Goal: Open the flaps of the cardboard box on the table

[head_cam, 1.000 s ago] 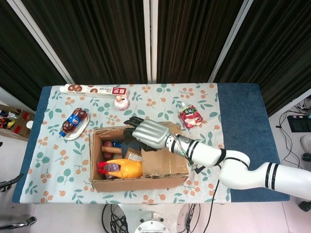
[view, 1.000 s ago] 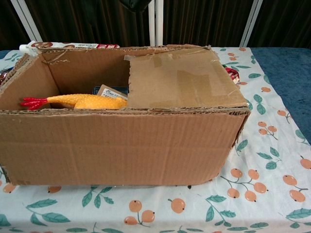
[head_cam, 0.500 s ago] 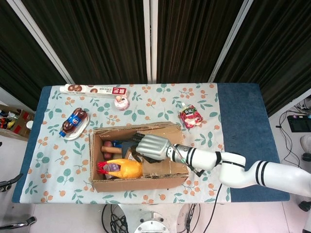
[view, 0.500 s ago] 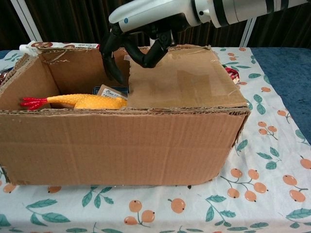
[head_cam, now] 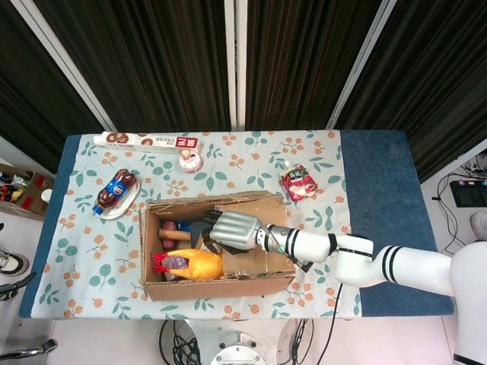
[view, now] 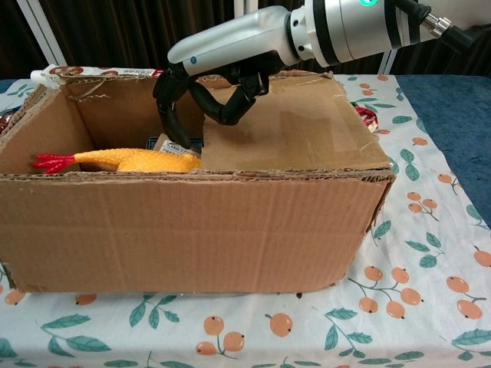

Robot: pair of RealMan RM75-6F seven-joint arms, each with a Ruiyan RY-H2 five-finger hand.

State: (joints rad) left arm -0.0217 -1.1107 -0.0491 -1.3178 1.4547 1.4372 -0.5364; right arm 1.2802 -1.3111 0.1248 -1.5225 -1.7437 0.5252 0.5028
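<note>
A cardboard box (head_cam: 217, 247) is seen near the front edge of a table (head_cam: 377, 190) covered with a fruit-print cloth, its left part already open and its right part roofed by one flap (view: 295, 123) folded flat inward. The right hand (view: 211, 84) is reached in over the free edge of that flap, the fingers (view: 170, 115) curled downward into the opening and the thumb held just above the flap's corner. Nothing is clamped: in the chest view a gap is visible between thumb and cardboard, and whether the fingertips touch the edge cannot be told. The left hand is shown only in part, at the left edge of the head view.

The step in hand is judged to be the hooking of the remaining closed flap. For the next move, the fingers would need to be slid under the flap's free edge and the thumb brought down on top, so that the panel can be swung up and outward toward the right side of the box.

Inside, a yellow rubber chicken (view: 126, 160) and a small printed carton (view: 175, 146) are lodged just below the fingers, and care is called for that they are not snagged. Beyond the box, a Pepsi bottle on a plate (head_cam: 115, 191), a long biscuit pack (head_cam: 148, 141) and a red snack pouch (head_cam: 298, 182) are left lying on the cloth.
</note>
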